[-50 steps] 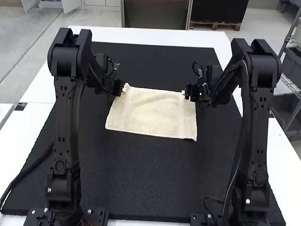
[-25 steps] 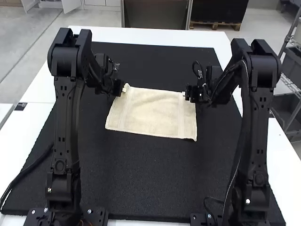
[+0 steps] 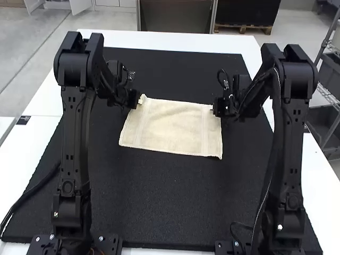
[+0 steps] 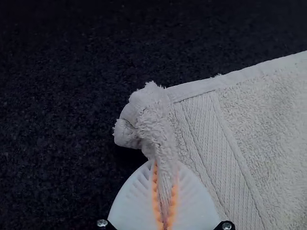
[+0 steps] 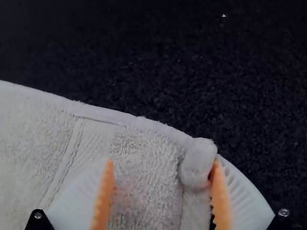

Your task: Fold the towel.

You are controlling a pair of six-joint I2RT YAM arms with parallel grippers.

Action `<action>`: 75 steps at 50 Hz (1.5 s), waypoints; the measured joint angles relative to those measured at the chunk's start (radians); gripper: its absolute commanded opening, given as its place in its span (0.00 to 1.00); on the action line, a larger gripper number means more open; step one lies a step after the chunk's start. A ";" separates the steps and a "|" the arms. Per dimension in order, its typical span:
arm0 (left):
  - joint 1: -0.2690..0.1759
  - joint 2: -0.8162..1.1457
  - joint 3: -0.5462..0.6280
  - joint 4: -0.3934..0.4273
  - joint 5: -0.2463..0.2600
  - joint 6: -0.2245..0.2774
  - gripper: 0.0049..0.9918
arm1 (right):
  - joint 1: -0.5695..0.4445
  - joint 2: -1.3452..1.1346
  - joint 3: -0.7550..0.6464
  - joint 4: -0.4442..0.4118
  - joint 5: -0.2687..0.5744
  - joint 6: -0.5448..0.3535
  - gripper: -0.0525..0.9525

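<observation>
The cream towel [image 3: 172, 127] lies spread on the black mat. At its far left corner is my left gripper [image 3: 139, 101]; in the left wrist view the left gripper [image 4: 165, 191] is shut on a bunched pinch of that corner [image 4: 153, 120]. My right gripper [image 3: 214, 107] is at the far right corner. In the right wrist view the right gripper [image 5: 163, 191] stands open over the towel [image 5: 144, 158], its pads apart, with a small raised lump of the corner against one pad [image 5: 218, 191].
The black mat [image 3: 170, 207] extends around the towel on all sides, with the white table [image 3: 32, 143] beyond its edges. A black cable [image 3: 32, 191] runs beside the left arm's base.
My right gripper's fingertips have drawn closer together at the towel's far right corner. The left gripper and the towel look unmoved.
</observation>
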 measured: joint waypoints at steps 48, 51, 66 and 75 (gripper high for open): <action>0.018 -0.001 -0.029 0.031 0.038 0.000 0.02 | -0.038 0.000 -0.010 0.027 -0.081 0.016 0.03; 0.021 -0.010 -0.043 0.030 0.040 0.000 0.02 | -0.038 0.000 -0.012 0.028 -0.084 0.018 0.03; 0.039 -0.108 -0.077 0.058 0.055 0.000 0.02 | -0.038 -0.008 -0.037 0.038 -0.100 0.022 0.03; 0.046 -0.120 -0.096 0.056 0.066 0.000 0.02 | -0.038 -0.035 -0.067 0.034 -0.109 0.022 0.03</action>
